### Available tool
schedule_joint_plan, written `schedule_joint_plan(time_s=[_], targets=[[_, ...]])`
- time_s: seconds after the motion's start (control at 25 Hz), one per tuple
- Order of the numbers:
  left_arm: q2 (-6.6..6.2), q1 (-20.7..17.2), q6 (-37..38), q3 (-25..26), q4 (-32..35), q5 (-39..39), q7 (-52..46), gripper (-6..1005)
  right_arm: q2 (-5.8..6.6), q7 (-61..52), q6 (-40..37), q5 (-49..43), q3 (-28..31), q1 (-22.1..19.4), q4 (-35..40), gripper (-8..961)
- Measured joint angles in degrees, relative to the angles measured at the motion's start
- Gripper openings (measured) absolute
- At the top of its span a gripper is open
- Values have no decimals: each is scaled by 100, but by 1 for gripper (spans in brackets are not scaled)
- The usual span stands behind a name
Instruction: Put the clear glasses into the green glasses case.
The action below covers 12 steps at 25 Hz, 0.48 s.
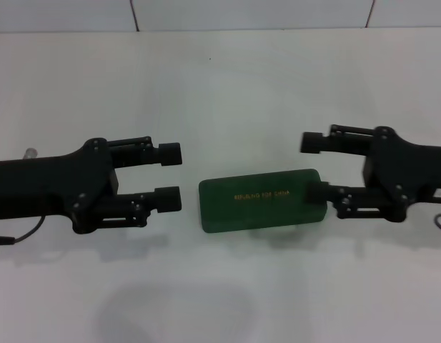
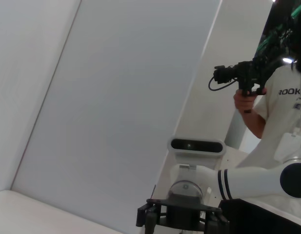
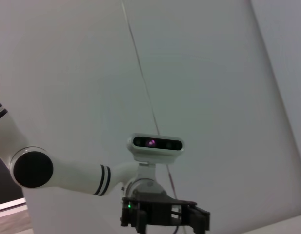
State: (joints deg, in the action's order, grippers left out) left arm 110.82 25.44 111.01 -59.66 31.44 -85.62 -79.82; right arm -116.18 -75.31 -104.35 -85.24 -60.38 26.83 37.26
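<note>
At the middle of the white table (image 1: 227, 93) lies the green glasses case (image 1: 263, 199), lid shut, gold lettering facing up, its long axis running from nine o'clock to three o'clock with a slight tilt. The clear glasses cannot be made out with certainty; only a small pale object (image 1: 31, 152) peeks from behind the left arm at the nine o'clock edge, too hidden to identify.

The right end effector (image 1: 311, 166) sits at the case's three o'clock end with its fingers spread apart; its lower finger (image 1: 317, 193) overlaps the case's short end, while the upper one hangs past the case's far edge. The left end effector (image 1: 171, 176) faces it from nine o'clock, fingers likewise parted and empty, just beside the case's other end but apart from it.

Both arms point inward along the case's long axis. The right is nearer, so it seems best placed to steady or open the case.
</note>
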Motion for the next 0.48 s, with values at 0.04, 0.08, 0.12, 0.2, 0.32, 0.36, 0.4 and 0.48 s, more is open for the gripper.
schedule_joint_plan(time_s=[0.04, 0.08, 0.12, 0.2, 0.32, 0.36, 0.4, 0.48], targets=[[3, -2, 0, 0, 1, -14, 4, 722, -3, 4, 24, 32, -56, 54, -49, 739], [7, -5, 0, -1, 1, -30, 8, 722, -3, 5, 42, 61, -97, 126, -133, 739], [11, -7, -1, 0, 2, -42, 12, 722, -3, 9, 48, 89, -115, 182, -208, 739], [25, -17, -10, 14, 3, -65, 13, 722, -3, 42, 61, 143, -130, 279, -375, 739], [33, -36, -30, 28, 3, -71, 18, 722, -2, 133, 74, 212, -141, 368, -575, 739], [38, -45, -32, 30, 2, -70, 20, 722, -1, 150, 74, 225, -144, 376, -603, 739], [42, -56, -33, 32, 3, -68, 20, 722, -1, 156, 74, 228, -144, 376, -609, 739], [46, -87, -34, 33, 2, -71, 30, 722, 0, 160, 74, 231, -145, 375, -612, 739]])
